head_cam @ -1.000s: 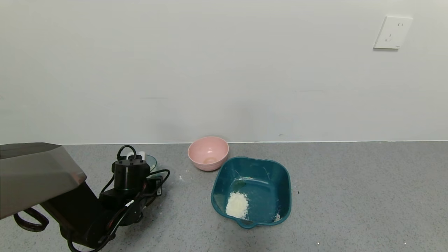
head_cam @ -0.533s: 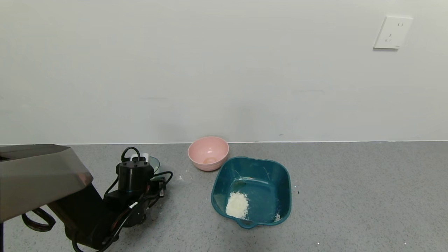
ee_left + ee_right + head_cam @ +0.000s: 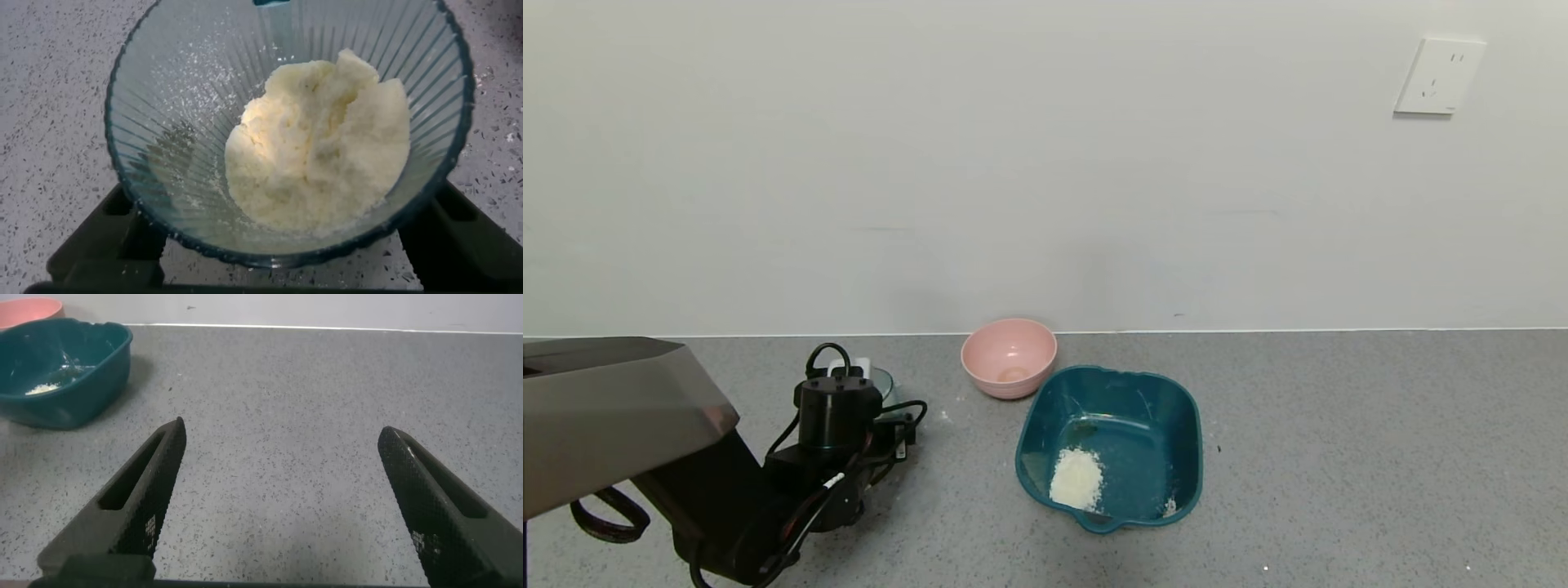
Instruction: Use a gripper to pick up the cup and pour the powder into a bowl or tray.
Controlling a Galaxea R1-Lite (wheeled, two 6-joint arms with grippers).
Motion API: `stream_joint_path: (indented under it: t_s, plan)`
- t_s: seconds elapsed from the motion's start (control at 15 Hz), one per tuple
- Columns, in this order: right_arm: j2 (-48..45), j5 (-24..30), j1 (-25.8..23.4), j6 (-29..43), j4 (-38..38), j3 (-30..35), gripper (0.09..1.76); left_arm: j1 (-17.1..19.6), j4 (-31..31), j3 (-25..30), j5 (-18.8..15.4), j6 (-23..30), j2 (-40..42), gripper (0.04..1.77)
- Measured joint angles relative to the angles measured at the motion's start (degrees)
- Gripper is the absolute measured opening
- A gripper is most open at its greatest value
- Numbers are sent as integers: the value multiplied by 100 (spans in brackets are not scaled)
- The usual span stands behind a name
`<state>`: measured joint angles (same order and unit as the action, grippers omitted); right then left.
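The ribbed pale blue-green cup [image 3: 163, 122] stands on the grey table and holds a clumpy heap of white powder [image 3: 319, 147]. In the head view only its rim [image 3: 883, 380] shows behind my left gripper [image 3: 888, 406]. My left gripper [image 3: 282, 273] is open, with one black finger [image 3: 98, 253] on each side of the cup's lower body. The dark teal tray [image 3: 1176, 408] sits to the right and has a small heap of powder [image 3: 1076, 479] in its near left corner. My right gripper [image 3: 280, 433] is open and empty over bare table.
A round pink bowl [image 3: 1009, 357] stands behind the tray near the wall. The tray [image 3: 65, 376] and the pink bowl [image 3: 29, 306] also show far off in the right wrist view. A wall socket [image 3: 1437, 75] is at the upper right.
My left arm has moved a little right and down over the last second, and it has barely moved in the last half second. Tray and bowl are unchanged.
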<state>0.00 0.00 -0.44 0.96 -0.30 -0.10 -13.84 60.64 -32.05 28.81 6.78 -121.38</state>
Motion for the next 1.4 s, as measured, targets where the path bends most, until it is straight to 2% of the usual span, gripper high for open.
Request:
stream_joint_path:
  t_s: [0.4, 0.8, 1.4]
  plan:
    - [0, -2, 0, 0, -2, 0, 171, -11, -9, 388, -6, -28, 438, 166]
    - [0, 0, 0, 0, 0, 0, 171, -22, -74, 942, -6, -48, 1367, 169]
    - [0, 0, -5, 0, 0, 0, 171, -30, -121, 1786, -10, -530, 2979, 170]
